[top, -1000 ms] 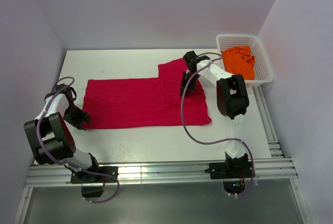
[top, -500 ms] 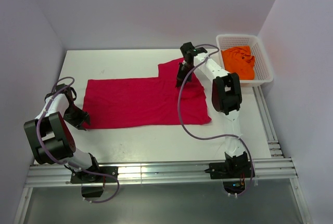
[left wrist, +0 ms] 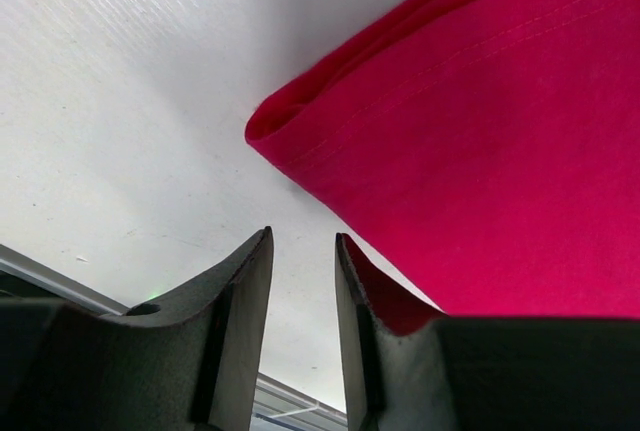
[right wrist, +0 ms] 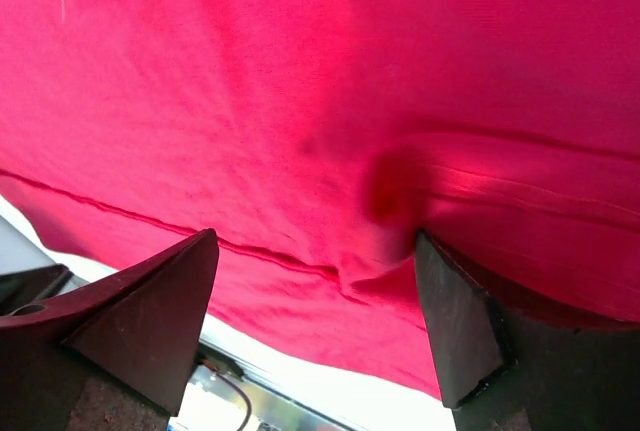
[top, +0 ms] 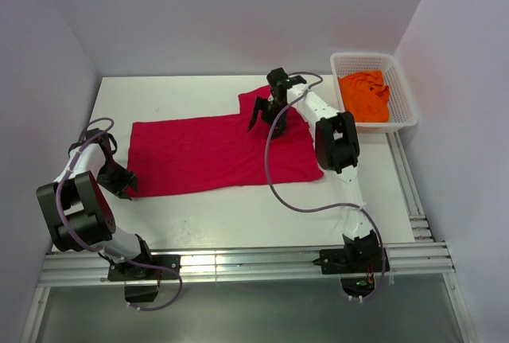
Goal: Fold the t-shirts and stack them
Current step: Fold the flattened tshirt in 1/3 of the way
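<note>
Crimson t-shirt (top: 215,152) lies spread mid-worktop (top: 199,216); orange t-shirt (top: 366,95) sits bunched in the basket (top: 403,116) at 2 o'clock. Right gripper (top: 266,111) jaws stand wide apart over the crimson shirt's 1 o'clock sleeve; left gripper (top: 127,182) jaws narrowly apart, apparently empty, at its 8 o'clock corner. Light, limp cloth: pinch at hems or corners

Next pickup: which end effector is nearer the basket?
Right. The right end effector is over the red shirt near the basket; the left end effector, at the shirt's opposite end.
</note>
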Robot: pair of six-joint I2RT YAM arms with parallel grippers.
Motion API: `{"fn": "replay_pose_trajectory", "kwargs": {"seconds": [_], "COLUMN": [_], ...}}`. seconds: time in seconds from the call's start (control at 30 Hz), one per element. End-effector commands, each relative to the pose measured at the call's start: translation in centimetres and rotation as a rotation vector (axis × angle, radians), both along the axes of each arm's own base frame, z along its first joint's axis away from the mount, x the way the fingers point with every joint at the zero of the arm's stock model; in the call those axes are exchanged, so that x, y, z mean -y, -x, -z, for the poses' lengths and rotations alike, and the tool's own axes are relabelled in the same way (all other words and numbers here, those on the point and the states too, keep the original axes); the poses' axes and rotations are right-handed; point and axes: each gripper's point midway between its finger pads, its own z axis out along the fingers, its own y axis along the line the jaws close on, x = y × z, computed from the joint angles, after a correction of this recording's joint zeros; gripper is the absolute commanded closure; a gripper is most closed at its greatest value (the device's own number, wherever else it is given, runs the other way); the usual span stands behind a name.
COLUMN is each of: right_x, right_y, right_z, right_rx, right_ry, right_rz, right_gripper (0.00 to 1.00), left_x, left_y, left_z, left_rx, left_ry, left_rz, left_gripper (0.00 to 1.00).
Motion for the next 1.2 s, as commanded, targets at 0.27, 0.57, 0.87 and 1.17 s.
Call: {"fn": "replay_pose_trajectory", "kwargs": {"seconds": [0.27, 0.57, 0.87, 1.17], "right_x": [1.7, 12.5, 13.1, 12.5], "right_y": [-1.5, 2.9, 9.3, 10.7], "right_z": [-10.4, -10.5, -3.5, 1.9], "right_rx": [0.36, 0.365, 0.205, 0.082], "right_ry": [0.025, 0.229, 0.16, 0.173], "right_rz": [-0.001, 0.211, 0.239, 0.201], "right_gripper": [0.13, 0.12, 0.39, 0.85], "left_x": [-1.6, -1.7, -2.2, -2.3], "left_y": [-5.7, -10.5, -15.8, -16.7], "left_z": [-3.5, -5.8, -5.6, -4.3], "left_rx": [0.239, 0.31, 0.325, 0.284], "left_ry": [-0.068, -0.08, -0.085, -0.092], "left_rz": [-0.008, 0.009, 0.019, 0.032], "left_gripper": [0.63, 0.64, 0.65, 0.66]}}
